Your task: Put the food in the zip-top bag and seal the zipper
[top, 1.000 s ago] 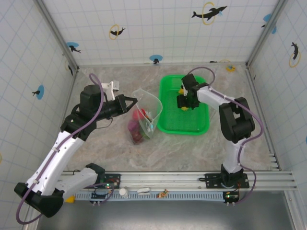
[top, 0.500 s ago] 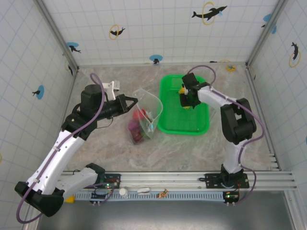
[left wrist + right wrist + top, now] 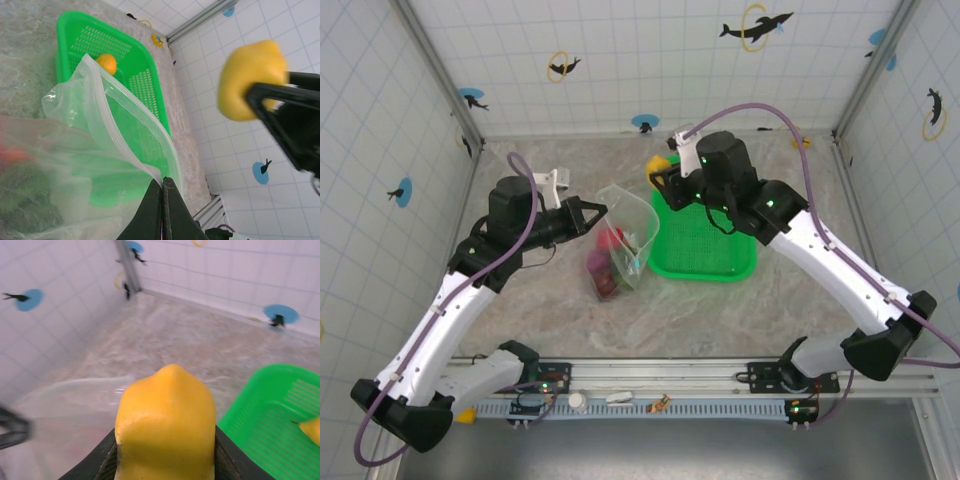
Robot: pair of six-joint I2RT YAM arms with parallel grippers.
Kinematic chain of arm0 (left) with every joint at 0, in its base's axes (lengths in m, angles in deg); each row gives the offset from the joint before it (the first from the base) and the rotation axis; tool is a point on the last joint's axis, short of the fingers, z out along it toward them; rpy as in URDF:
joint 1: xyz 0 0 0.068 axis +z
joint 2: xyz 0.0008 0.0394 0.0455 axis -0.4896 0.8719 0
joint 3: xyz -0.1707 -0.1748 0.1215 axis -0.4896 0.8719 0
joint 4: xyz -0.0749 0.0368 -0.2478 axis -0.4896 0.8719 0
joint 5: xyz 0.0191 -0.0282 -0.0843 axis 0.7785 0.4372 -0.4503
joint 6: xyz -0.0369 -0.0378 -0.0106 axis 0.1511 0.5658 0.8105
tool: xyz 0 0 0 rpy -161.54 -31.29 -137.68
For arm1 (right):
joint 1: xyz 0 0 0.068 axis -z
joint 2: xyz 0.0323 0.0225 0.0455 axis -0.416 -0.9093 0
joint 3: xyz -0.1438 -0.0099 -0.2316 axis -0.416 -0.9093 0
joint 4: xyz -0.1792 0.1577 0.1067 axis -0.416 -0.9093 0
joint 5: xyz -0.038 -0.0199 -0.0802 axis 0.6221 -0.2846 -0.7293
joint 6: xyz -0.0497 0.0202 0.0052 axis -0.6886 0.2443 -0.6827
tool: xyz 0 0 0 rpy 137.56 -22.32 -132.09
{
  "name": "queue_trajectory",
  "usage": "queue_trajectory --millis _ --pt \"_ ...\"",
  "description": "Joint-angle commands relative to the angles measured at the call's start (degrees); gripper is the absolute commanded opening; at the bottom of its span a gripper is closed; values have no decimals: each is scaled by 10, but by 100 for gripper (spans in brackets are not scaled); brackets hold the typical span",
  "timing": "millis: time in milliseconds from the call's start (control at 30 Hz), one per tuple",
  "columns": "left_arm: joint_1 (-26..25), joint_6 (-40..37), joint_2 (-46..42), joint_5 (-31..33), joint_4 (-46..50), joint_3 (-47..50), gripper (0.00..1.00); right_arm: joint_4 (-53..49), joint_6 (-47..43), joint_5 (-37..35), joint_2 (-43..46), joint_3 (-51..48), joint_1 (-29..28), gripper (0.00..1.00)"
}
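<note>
The left gripper (image 3: pixel 592 212) has its two fingers pressed together on the edge of the zip-top bag (image 3: pixel 628 232), holding the mouth up and open. If that thin plastic slips out of the pinch, the mouth may flop shut and nothing more will go in. Some red and dark food (image 3: pixel 605 268) lies in the bottom of the bag. The zipper (image 3: pixel 107 132) runs along the open mouth and is not pressed shut yet.

Just right of the bag, up in the air, the right gripper (image 3: pixel 665 178) is squeezed around a yellow toy food (image 3: pixel 657 163). The toy is not over the bag's mouth yet; it hangs near the basket's far left corner. If it is let go too early, it could hit the rim, bounce onto the table (image 3: pixel 720 310) and roll away. If the arm bumps the bag, it could tug it out of the left fingers.

In the green basket (image 3: pixel 728 262) one orange toy (image 3: pixel 106 63) waits.
</note>
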Motion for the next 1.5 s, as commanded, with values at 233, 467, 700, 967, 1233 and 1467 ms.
queue_trajectory --millis 233,467,700,967,1233,1467 --pt "1 -9 -13 17 15 -33 0 -76 7 67 -63 21 -60 31" --pt "1 -14 -13 18 18 -37 0 -118 -23 107 -130 47 -64 32" --pt "1 -22 -11 18 23 -35 0 -182 -34 122 -218 139 -68 33" --pt "1 -20 -6 14 15 -31 0 -118 34 71 -248 136 -78 35" --pt "1 -16 0 21 13 -27 0 -79 67 15 -262 124 -94 57" --pt "1 -16 1 25 14 -26 0 -63 64 8 -228 93 -94 63"
